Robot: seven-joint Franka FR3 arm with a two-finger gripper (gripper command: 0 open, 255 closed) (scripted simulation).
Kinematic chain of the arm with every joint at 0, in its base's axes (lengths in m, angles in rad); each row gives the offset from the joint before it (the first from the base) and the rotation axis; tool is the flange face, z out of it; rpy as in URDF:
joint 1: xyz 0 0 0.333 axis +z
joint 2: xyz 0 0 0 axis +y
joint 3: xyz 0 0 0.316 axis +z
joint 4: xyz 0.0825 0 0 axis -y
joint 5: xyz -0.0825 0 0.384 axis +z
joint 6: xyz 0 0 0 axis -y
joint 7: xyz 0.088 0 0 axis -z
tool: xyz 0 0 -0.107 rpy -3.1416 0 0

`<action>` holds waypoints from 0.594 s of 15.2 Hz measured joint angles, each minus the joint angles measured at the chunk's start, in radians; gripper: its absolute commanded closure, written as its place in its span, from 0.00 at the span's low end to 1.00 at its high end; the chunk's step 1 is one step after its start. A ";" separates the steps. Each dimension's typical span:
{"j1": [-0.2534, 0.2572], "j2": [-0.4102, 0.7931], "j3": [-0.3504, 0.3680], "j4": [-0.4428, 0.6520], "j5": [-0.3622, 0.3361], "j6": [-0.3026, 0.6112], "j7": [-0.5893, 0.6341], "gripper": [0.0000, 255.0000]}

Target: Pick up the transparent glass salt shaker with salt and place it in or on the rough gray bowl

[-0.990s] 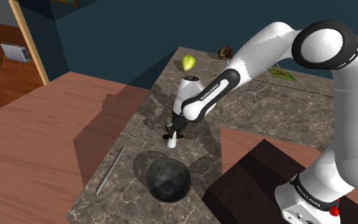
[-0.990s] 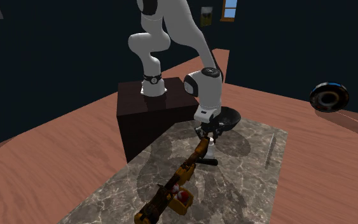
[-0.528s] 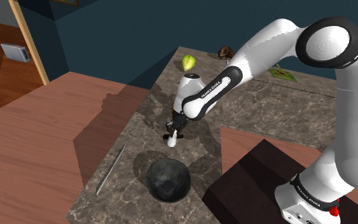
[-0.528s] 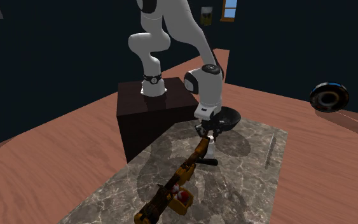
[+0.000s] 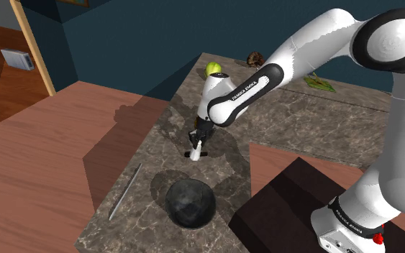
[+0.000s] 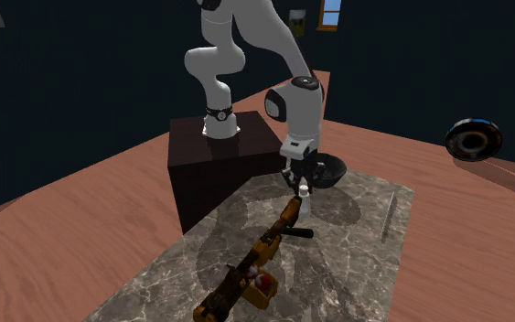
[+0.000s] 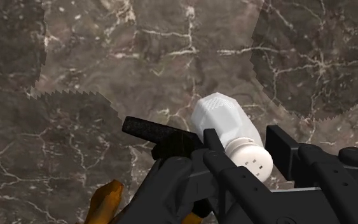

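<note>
Opposite exterior cameras, shared marble counter (image 5: 301, 123)

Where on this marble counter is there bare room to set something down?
In the shoulder view, the marble counter is bare right of the gripper, below the green leafy item. In the second exterior view, it is bare between the orange-brown object and the thin grey utensil. Crowded around the gripper holding the salt shaker, near the bowl.
</note>
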 measured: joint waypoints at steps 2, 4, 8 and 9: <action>-0.003 -0.025 0.004 -0.005 0.005 -0.019 -0.002 1.00; -0.007 -0.045 0.008 -0.005 0.009 -0.039 -0.004 1.00; -0.013 -0.090 0.015 -0.004 0.020 -0.085 -0.008 1.00; -0.014 -0.101 0.017 -0.007 0.022 -0.093 -0.009 1.00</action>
